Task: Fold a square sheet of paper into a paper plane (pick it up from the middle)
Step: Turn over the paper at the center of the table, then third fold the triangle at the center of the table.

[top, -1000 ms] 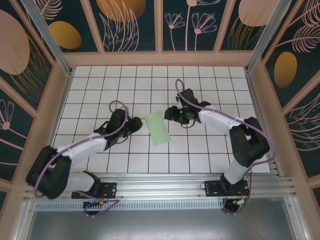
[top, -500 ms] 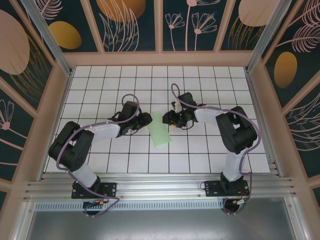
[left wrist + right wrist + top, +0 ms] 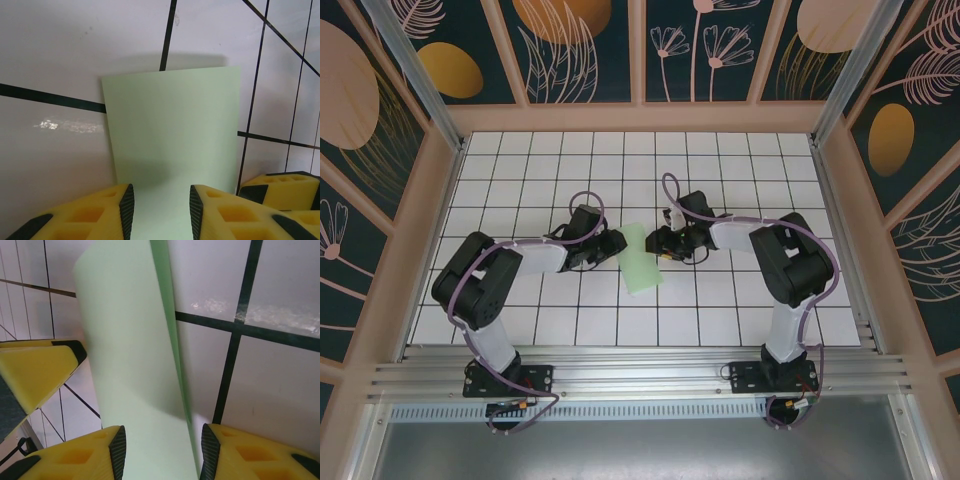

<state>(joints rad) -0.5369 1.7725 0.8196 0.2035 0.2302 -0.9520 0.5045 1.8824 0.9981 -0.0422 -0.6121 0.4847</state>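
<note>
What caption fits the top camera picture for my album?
Left tool and right tool flank the green paper on the grid table.

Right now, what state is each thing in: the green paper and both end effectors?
sheet of paper: folded over into a narrow strip, lying on the table, not yet a plane.
left end effector: open, fingers either side of the paper's near edge.
right end effector: open, fingers either side of the opposite edge.

no readable text, no labels or brand marks, no numbers or signs legible in any view
</note>
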